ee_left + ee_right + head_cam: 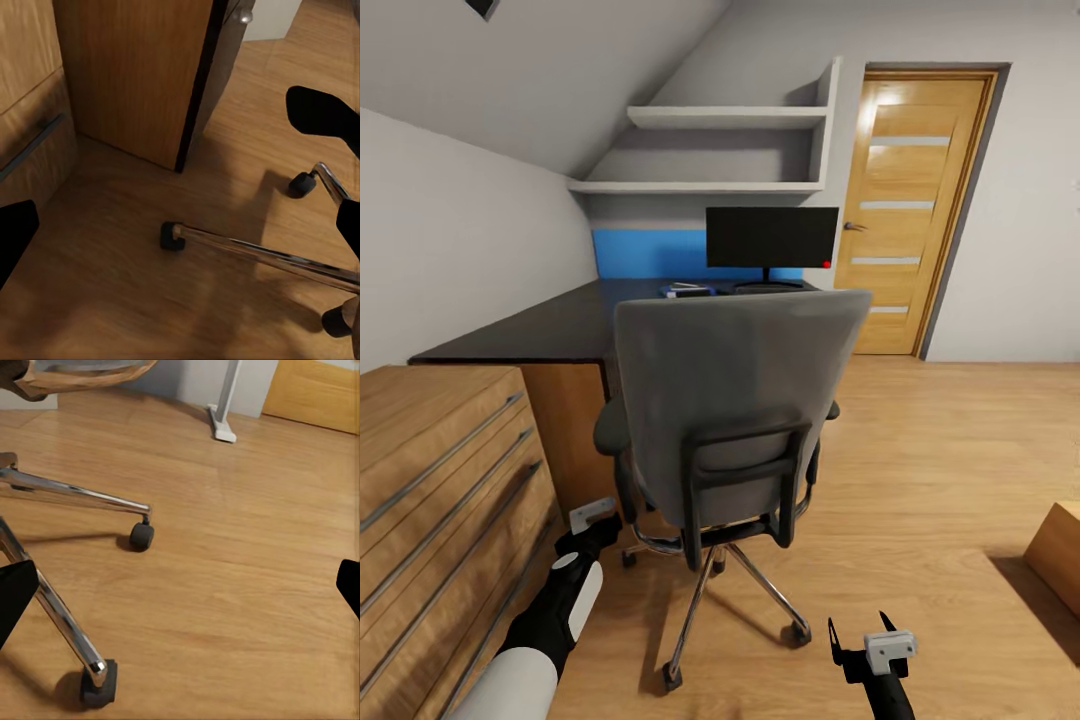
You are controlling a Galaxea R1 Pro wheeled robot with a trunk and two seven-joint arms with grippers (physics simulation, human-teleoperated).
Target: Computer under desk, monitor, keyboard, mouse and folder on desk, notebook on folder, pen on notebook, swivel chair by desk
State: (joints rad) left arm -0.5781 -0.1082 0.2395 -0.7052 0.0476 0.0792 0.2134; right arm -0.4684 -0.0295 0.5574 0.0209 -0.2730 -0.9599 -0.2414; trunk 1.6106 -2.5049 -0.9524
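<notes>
Both grippers, left (592, 517) and right (867, 632), are hanging wide and empty behind the swivel chair (735, 400), which is facing the desk (550, 330) where the monitor (771, 237) is standing, apparently awaiting repositioning.

swivel chair (735, 400): grey, back to camera | monitor (772, 237): upright on desk (540, 330)

You've got soft, even light all over, with faint chair (735, 420) shadows on the floor (940, 480). Head view warps at the edges, and the door (908, 210) catches glare up top.
</notes>
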